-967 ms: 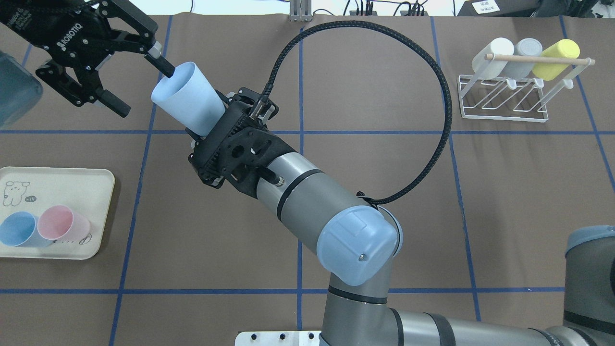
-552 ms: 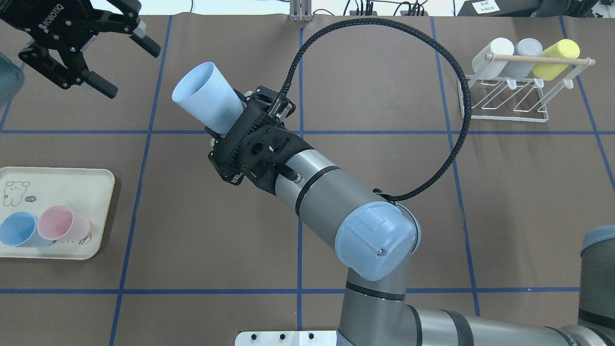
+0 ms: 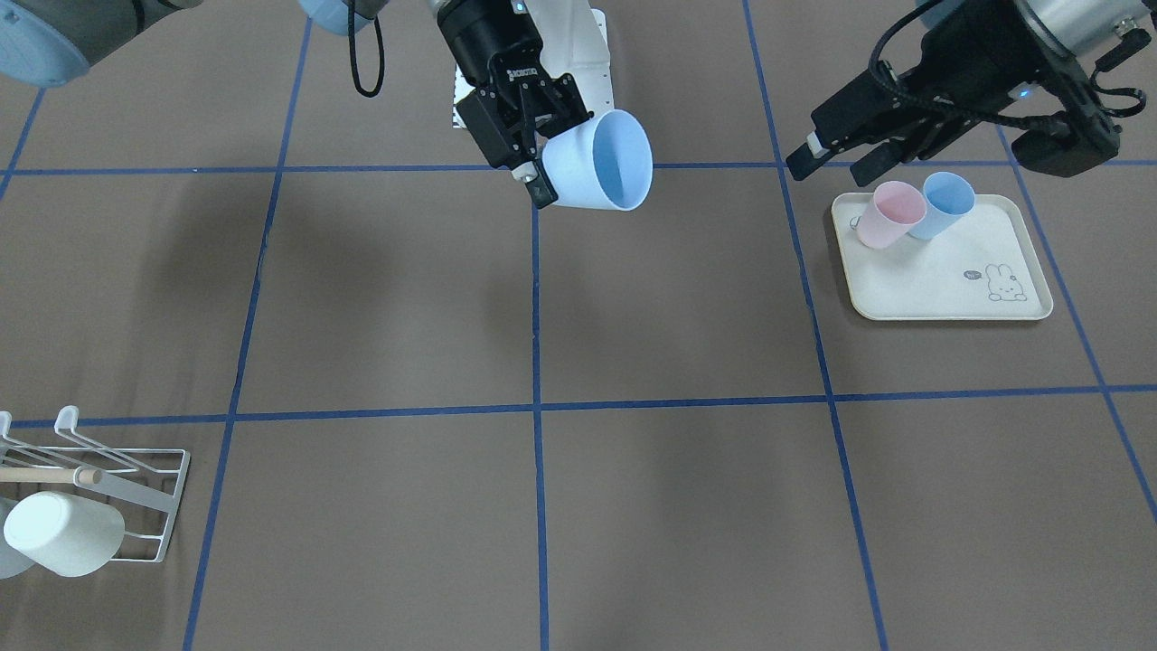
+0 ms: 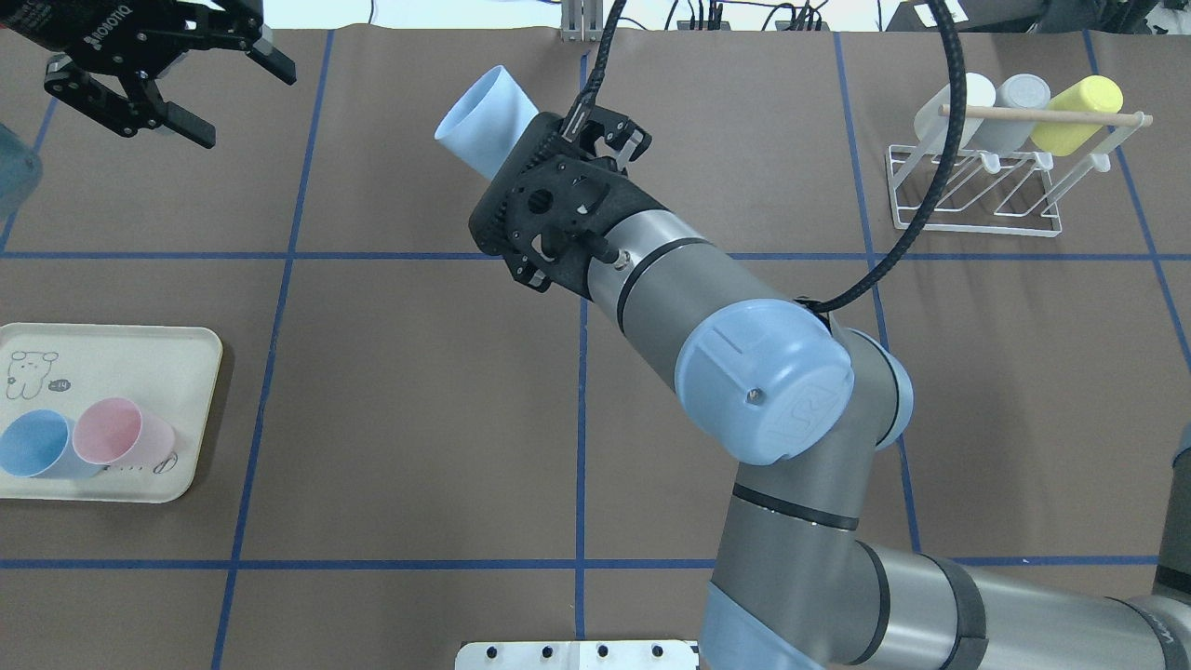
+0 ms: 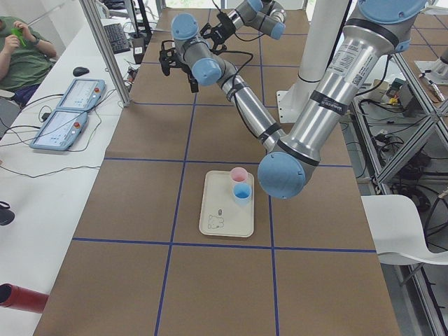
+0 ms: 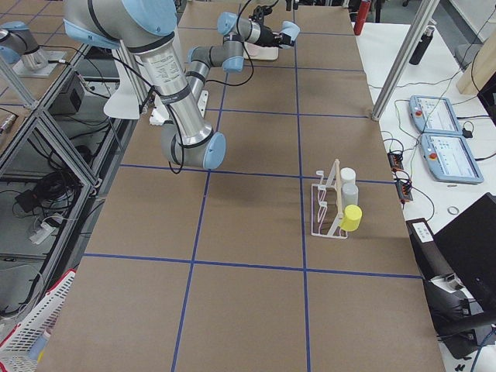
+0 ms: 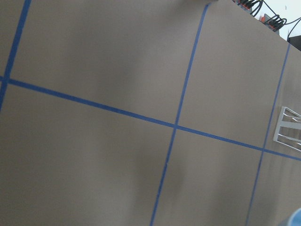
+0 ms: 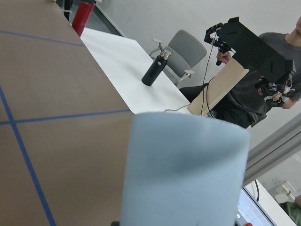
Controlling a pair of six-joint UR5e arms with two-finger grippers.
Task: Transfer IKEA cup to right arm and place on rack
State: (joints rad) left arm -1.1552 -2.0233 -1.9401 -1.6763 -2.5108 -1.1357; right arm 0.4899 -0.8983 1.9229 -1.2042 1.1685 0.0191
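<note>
The light blue IKEA cup (image 4: 484, 116) is held by its base in my right gripper (image 3: 556, 149), above the table with its mouth tilted sideways. It also shows in the front view (image 3: 601, 163) and fills the right wrist view (image 8: 183, 169). My left gripper (image 4: 233, 100) is open and empty at the far left, well apart from the cup; in the front view (image 3: 827, 167) it hovers by the tray. The white wire rack (image 4: 977, 200) with a wooden rod stands at the far right and holds white, grey and yellow cups.
A cream rabbit-print tray (image 4: 140, 465) at the near left holds a pink cup (image 4: 121, 433) and a blue cup (image 4: 37, 445). A black cable (image 4: 916, 200) loops from the right wrist over the rack's left side. Blue tape lines cross the brown table.
My right arm has carried the cup to the right and farther across the table. My left gripper, whose finger was at the cup's rim, has drawn back to the far left, still open.
</note>
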